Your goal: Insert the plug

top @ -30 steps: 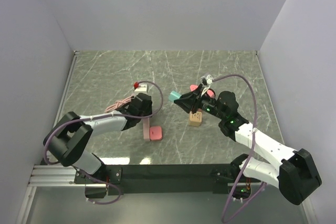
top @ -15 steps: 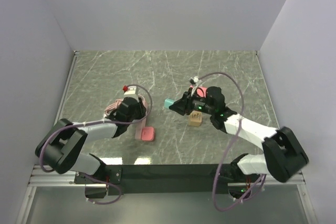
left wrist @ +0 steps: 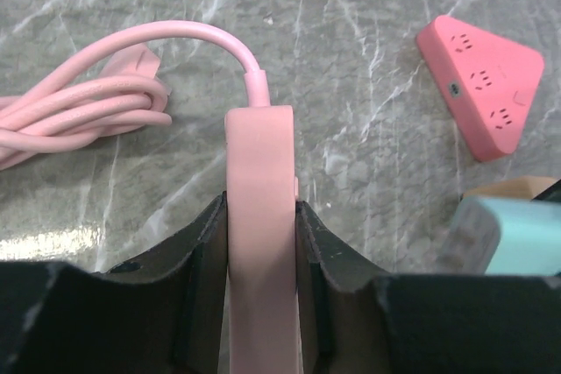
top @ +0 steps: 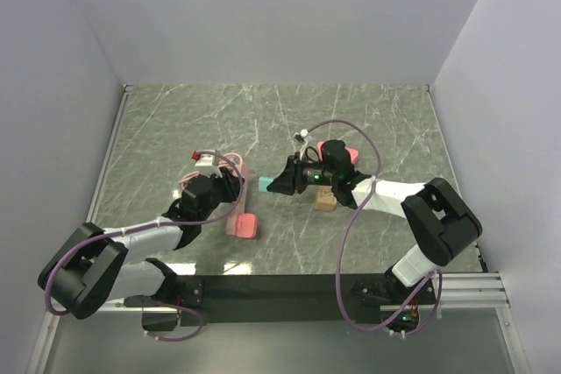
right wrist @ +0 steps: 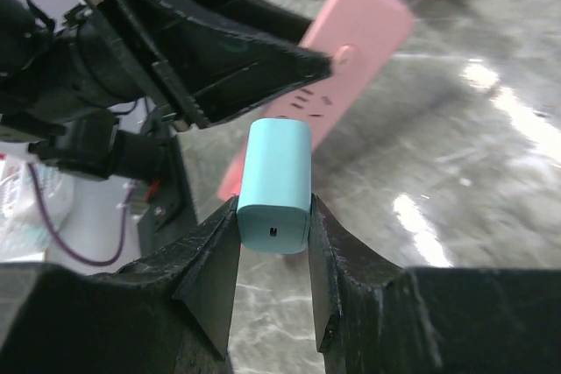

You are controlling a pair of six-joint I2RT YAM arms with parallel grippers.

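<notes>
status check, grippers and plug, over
Left gripper shut on long pink power strip. Right gripper shut on teal rounded plug block, short of the strip, not inserted. Left finger crowds the approach.

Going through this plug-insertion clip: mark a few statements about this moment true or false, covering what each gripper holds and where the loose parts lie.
1. The left gripper is clamped on the pink power strip. True.
2. The teal plug is seated in the strip's sockets. False: the right gripper holds it, apart from the strip.
3. The triangular pink adapter lies on the table, with neither gripper on it. True.
4. The strip's cable runs out straight across the table. False: it curves back from the strip's end and lies bundled in loops beside it.
</notes>
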